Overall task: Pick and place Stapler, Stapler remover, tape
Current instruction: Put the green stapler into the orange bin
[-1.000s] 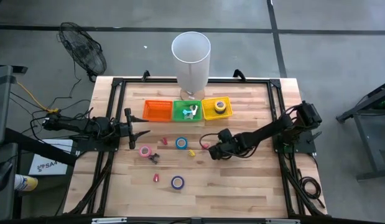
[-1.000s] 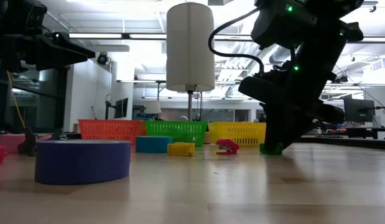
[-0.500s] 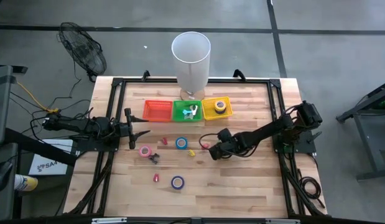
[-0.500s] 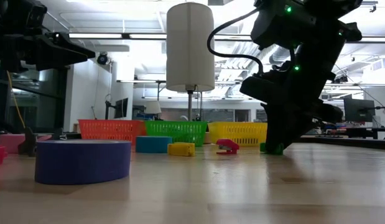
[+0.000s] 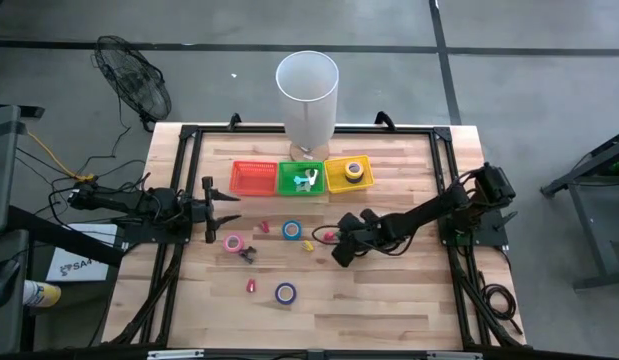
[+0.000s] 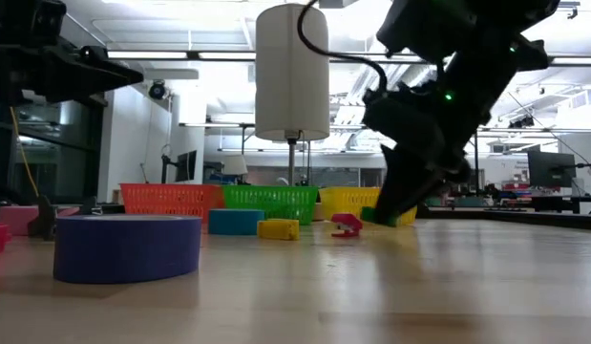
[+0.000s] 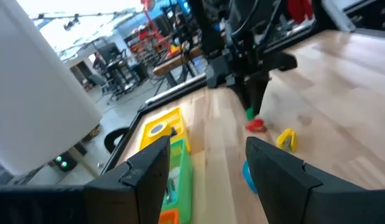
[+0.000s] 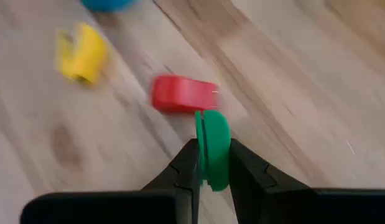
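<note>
My right gripper (image 5: pixel 339 252) is shut on a small green stapler (image 8: pixel 212 149) just above the middle of the table, beside a red stapler (image 8: pixel 180 94) and a yellow staple remover (image 8: pixel 83 53). My left gripper (image 5: pixel 229 210) waits open above the table's left side, touching nothing. A pink tape roll (image 5: pixel 233 242), a blue roll (image 5: pixel 291 229) and a purple roll (image 5: pixel 285 293) lie flat on the wood. Orange (image 5: pixel 254 178), green (image 5: pixel 302 178) and yellow (image 5: pixel 349 174) baskets stand in a row at the far side. My right gripper pinches the green stapler (image 6: pixel 376 216) between its two fingers (image 8: pixel 187 165), one on each flat side. The stapler's rounded end (image 8: pixel 214 124) sticks out past the fingertips. The fingers slant down from the table's right. The stapler hangs just clear of the wood.
A tall white cylinder (image 5: pixel 307 85) stands behind the green basket. Two more small red pieces (image 5: pixel 264 227) (image 5: pixel 251 286) and a dark one (image 5: pixel 249 252) lie between the tape rolls. The yellow basket holds a tape roll (image 5: pixel 354 170). Bare wood lies along the near edge.
My right gripper has risen from the table with the green stapler, tipped, and shifted a little toward the table's left and near edge. The stapler, which rested on the wood, now hangs just above it. The left arm has moved slightly toward the near edge.
</note>
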`<state>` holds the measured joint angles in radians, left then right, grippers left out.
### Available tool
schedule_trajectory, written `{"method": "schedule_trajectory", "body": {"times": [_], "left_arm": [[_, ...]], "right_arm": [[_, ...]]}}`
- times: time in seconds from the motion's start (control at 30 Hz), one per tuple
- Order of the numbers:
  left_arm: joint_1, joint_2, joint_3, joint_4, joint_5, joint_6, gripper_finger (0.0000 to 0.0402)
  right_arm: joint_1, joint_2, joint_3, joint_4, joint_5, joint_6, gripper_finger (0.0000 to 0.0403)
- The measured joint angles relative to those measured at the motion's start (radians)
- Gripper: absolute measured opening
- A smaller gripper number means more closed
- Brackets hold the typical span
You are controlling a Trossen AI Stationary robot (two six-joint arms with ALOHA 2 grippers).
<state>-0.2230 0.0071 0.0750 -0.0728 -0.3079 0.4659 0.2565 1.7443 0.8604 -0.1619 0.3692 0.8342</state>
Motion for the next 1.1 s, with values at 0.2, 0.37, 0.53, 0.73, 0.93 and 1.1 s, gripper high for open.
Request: {"method": "schedule_trajectory", "body": {"times": [0.2,0.37,0.53,0.73,0.93,1.1], "left_arm": [[0.000,0.003,0.000,0.009,0.012,0.000,0.0207],[0.000,0.045,0.000,0.026,0.043,0.000,0.0207],[0.000,0.125,0.000,0.136,0.088,0.024,0.0207],[0.000,0.275,0.002,0.371,0.093,0.083,0.0207],[0.000,0.488,0.002,0.639,0.128,0.005,0.0207],[0.000,0.650,0.003,0.815,0.135,-0.116,0.0207]], "right_arm": [[0.000,-0.001,0.000,0.124,0.137,-0.188,0.0048],[0.000,-0.002,0.000,0.397,0.232,-0.467,0.0048],[-0.003,-0.003,0.001,0.673,0.241,-0.735,0.0048],[-0.014,-0.003,0.001,0.859,0.173,-0.912,0.0048],[-0.036,0.040,0.003,1.034,0.066,-1.045,0.0048],[-0.050,0.072,0.003,1.087,0.010,-1.095,0.0048]]}}
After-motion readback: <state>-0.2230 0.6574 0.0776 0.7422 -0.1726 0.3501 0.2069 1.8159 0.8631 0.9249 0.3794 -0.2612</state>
